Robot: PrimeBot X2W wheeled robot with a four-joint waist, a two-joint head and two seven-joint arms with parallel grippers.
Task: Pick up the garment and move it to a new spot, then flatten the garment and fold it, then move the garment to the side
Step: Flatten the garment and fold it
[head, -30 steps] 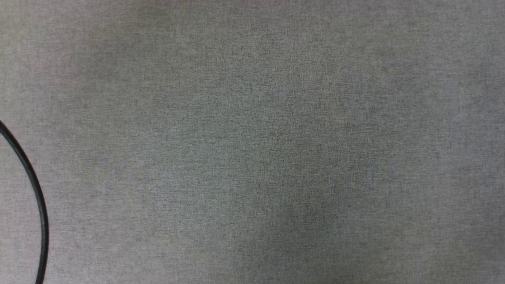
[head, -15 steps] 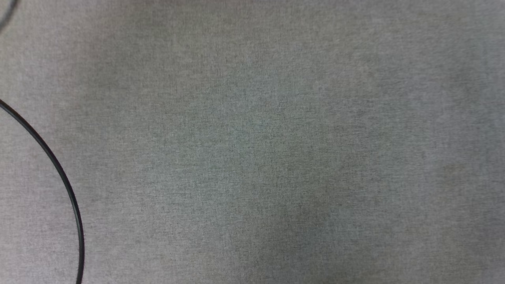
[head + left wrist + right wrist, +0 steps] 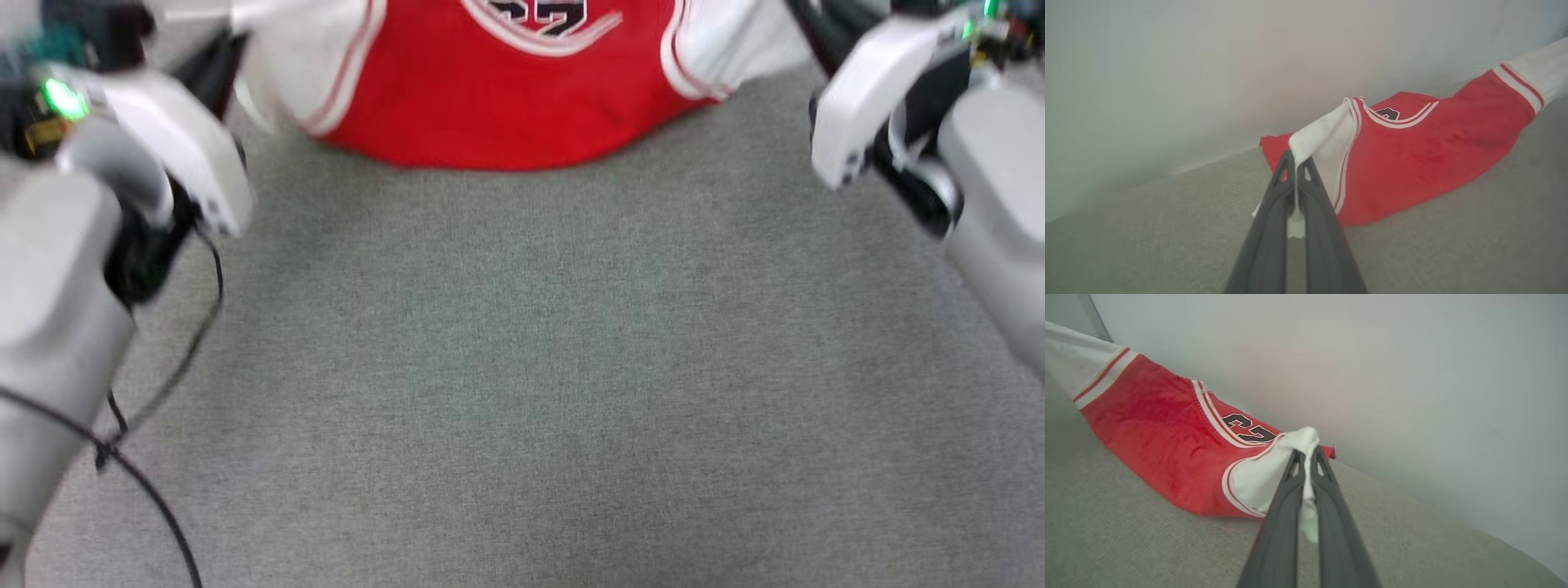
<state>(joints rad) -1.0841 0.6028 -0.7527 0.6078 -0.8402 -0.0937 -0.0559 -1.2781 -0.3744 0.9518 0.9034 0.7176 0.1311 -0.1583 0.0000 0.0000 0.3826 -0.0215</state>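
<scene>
Grey surface (image 3: 522,367), 1 garment (image 3: 506,106); left claw (image 3: 1295,160) & right claw (image 3: 1306,456) each clamp 1 white sleeve (image 3: 1327,136).

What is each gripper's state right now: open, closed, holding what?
Left gripper: closed on a white sleeve of the red jersey.
Right gripper: closed on the other white sleeve.

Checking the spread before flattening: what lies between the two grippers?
The garment hangs between them: the left gripper pinches one white sleeve, the right gripper the other, as the wrist views show; its red body sags onto the grey surface.
</scene>
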